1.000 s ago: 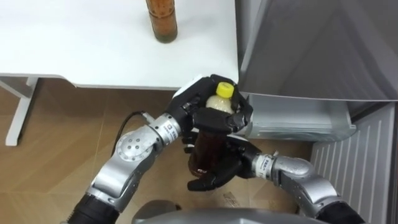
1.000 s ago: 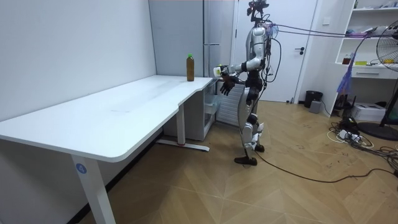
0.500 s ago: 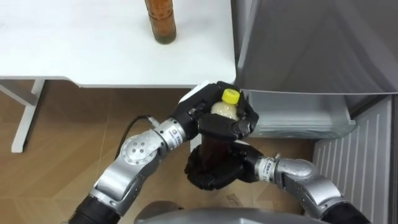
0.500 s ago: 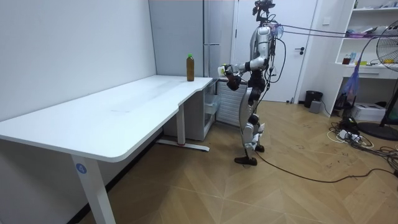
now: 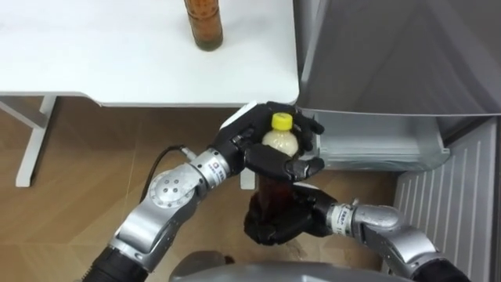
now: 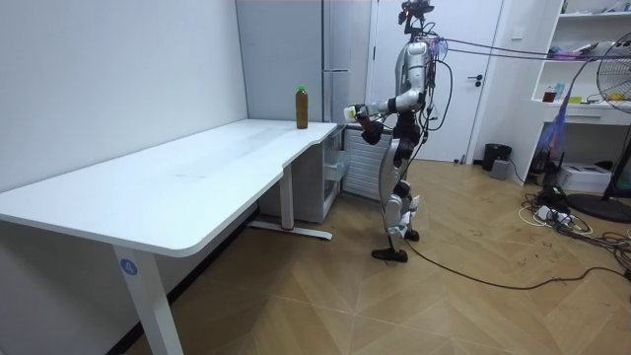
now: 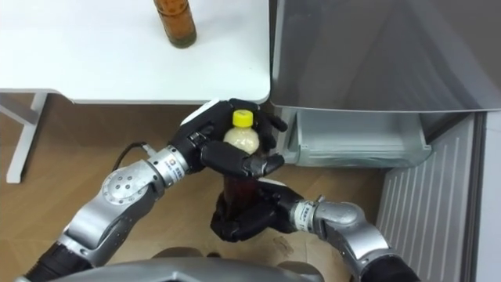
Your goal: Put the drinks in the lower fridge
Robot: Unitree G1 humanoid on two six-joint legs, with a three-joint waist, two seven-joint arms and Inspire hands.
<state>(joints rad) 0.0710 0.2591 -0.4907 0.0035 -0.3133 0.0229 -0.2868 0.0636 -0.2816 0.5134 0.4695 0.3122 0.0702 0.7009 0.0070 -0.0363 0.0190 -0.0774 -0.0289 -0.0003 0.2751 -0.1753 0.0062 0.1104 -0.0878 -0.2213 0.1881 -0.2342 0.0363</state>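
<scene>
The left hand's (image 5: 249,142) fingers (image 5: 286,165) are loosening round the shoulder of a dark drink bottle (image 5: 274,192), just below its yellow cap (image 5: 281,121). The right hand (image 5: 274,225) grasps the same bottle from below, fingers wrapped round its base. The bottle stands upright between both hands, over the wooden floor (image 5: 86,157), near the corner of the white counter (image 5: 117,63). Just beside it on the robot's right is the grey fridge (image 5: 391,55), with what may be an open lower-door shelf (image 5: 376,145). A second, amber bottle (image 5: 203,23) stands on the counter. The robot stands at the counter's end, facing the fridge.
</scene>
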